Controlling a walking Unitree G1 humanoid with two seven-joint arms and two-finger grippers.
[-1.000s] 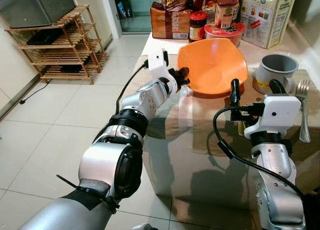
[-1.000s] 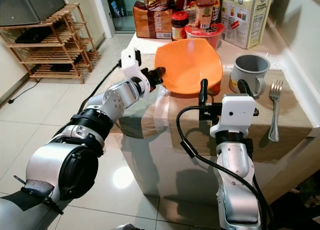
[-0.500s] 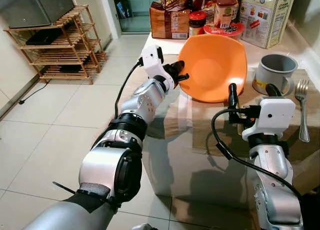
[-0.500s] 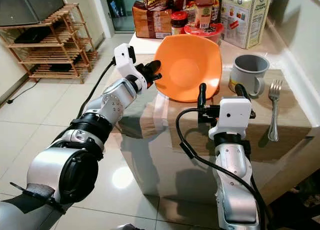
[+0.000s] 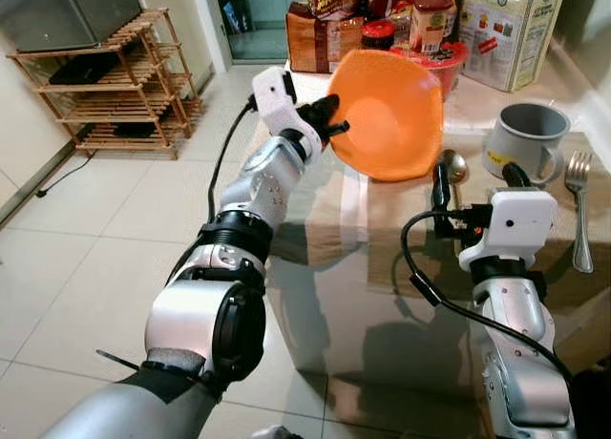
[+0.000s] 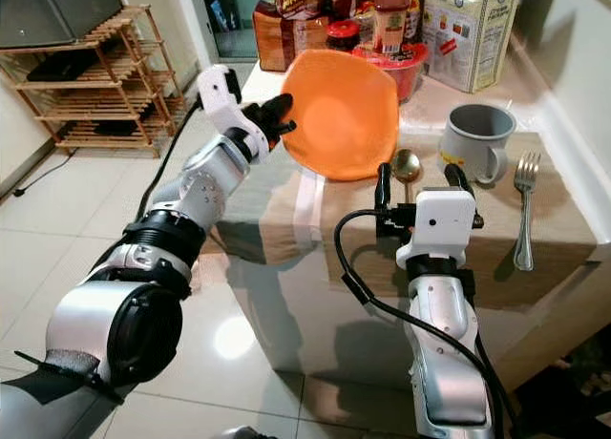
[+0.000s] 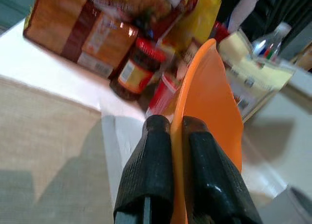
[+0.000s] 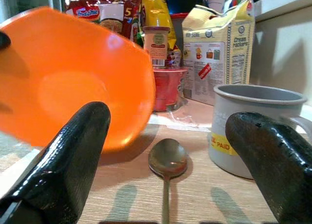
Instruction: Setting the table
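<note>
Left eye view: my left gripper (image 5: 329, 126) is clamped on the near-left rim of the orange bowl (image 5: 387, 110), which I hold tilted steeply above the far part of the table (image 5: 382, 258). A spoon (image 5: 452, 166) lies just right of the bowl, with the grey mug (image 5: 527, 134) and the fork (image 5: 577, 205) further right.

Right eye view: my right gripper (image 6: 416, 180) hovers over the near part of the table, its fingers spread and holding nothing, with the spoon between them and beyond. Food packages (image 6: 305, 33) and a cereal box (image 6: 468, 29) crowd the far edge.

Left wrist view: both fingers (image 7: 148, 175) pinch the bowl's thin rim, one on each face; a red-lidded jar (image 7: 136, 70) stands beyond.

Right wrist view: the bowl hangs tilted on the left with its hollow facing me, the spoon lies straight ahead on the mat, and the mug stands to the right.

Step in hand: I judge I am carrying the bowl to its place setting.

Next move: level the bowl, lower it onto bare mat to the left of the spoon and clear of it, then let go of the rim.
</note>
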